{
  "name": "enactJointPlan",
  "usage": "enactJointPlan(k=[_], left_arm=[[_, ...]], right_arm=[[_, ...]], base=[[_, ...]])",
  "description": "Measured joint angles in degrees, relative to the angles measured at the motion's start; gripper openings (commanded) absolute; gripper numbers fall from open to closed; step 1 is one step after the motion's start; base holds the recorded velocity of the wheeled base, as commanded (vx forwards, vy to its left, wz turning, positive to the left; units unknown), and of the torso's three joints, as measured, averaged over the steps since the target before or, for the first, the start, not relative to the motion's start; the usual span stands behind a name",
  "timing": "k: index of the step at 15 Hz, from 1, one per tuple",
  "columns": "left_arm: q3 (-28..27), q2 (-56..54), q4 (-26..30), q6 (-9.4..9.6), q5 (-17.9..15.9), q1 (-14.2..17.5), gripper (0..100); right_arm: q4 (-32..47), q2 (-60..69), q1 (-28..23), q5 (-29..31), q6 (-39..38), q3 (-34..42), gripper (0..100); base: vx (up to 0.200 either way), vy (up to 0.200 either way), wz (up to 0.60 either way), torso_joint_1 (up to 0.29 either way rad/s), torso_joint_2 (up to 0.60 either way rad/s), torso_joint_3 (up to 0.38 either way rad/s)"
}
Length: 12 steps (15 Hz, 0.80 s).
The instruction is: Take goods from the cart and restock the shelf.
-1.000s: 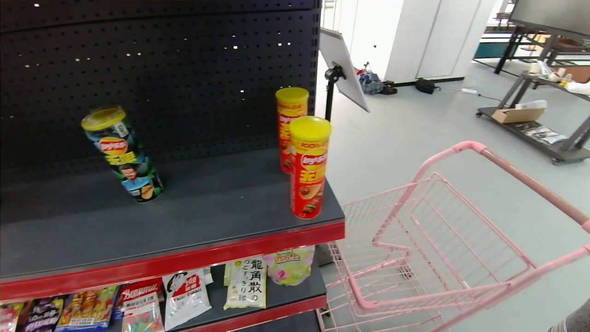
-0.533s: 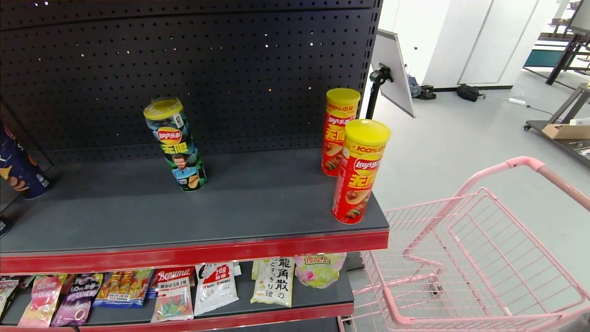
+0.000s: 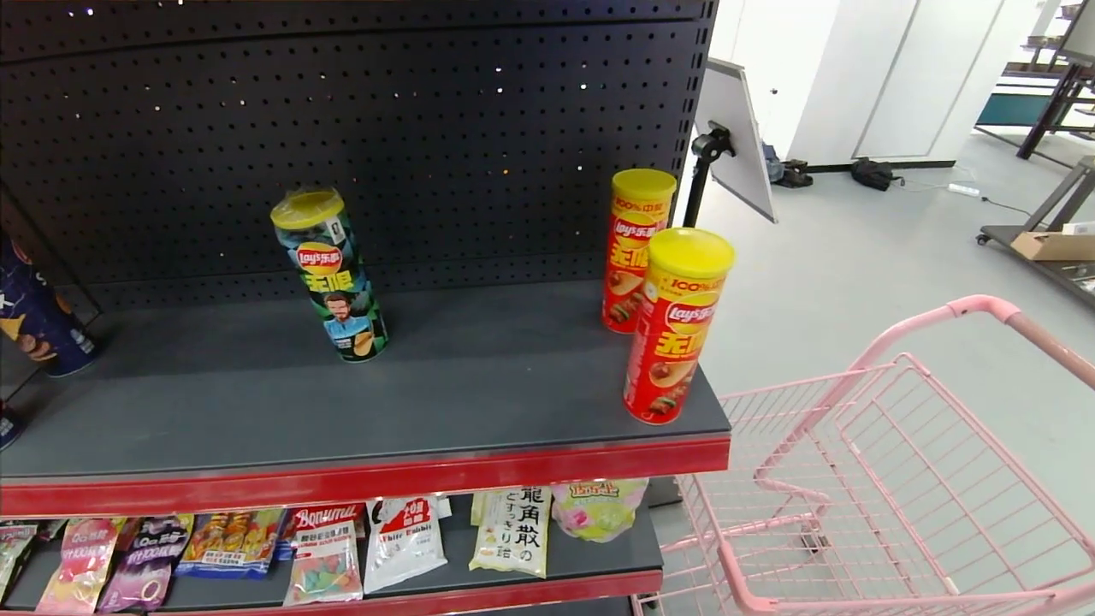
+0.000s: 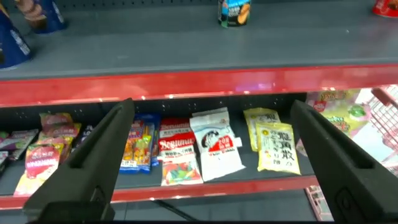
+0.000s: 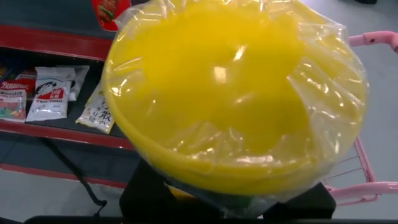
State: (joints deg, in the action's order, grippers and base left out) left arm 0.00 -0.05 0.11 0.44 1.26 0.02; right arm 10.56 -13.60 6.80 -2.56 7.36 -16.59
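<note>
A pink wire cart (image 3: pixel 898 479) stands to the right of the dark shelf (image 3: pixel 342 402) with its red front edge. On the shelf stand a green chip can (image 3: pixel 329 274) and two red chip cans with yellow lids, one at the front right corner (image 3: pixel 676 325) and one behind it (image 3: pixel 637 248). My left gripper (image 4: pixel 212 106) is open in front of the shelf's red edge, with nothing between its fingers. My right gripper (image 5: pixel 230 202) is shut on a chip can whose plastic-wrapped yellow lid (image 5: pixel 236 93) faces the camera; the can's body is hidden.
Blue cans (image 3: pixel 34 308) stand at the shelf's left end. Snack bags (image 3: pixel 402 539) lie on the lower shelf. A pegboard back wall (image 3: pixel 385 128) closes the shelf behind. A tilted white board on a stand (image 3: pixel 740 141) is behind the shelf's right end.
The head view has shifted, so the shelf and cart sit further right in the picture and the blue cans have come into view. Nothing on the shelf has moved.
</note>
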Motion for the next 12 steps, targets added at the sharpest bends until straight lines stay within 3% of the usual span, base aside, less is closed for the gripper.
enactJointPlan(k=[12], left_arm=[[0.0, 0.0, 0.05, 0.0, 0.05, -0.02, 100]], right_arm=[[-0.13, 0.88, -0.02, -0.56, 0.16, -0.88, 0]], base=[[0.0, 0.2, 0.0, 0.003, 0.0, 0.002]])
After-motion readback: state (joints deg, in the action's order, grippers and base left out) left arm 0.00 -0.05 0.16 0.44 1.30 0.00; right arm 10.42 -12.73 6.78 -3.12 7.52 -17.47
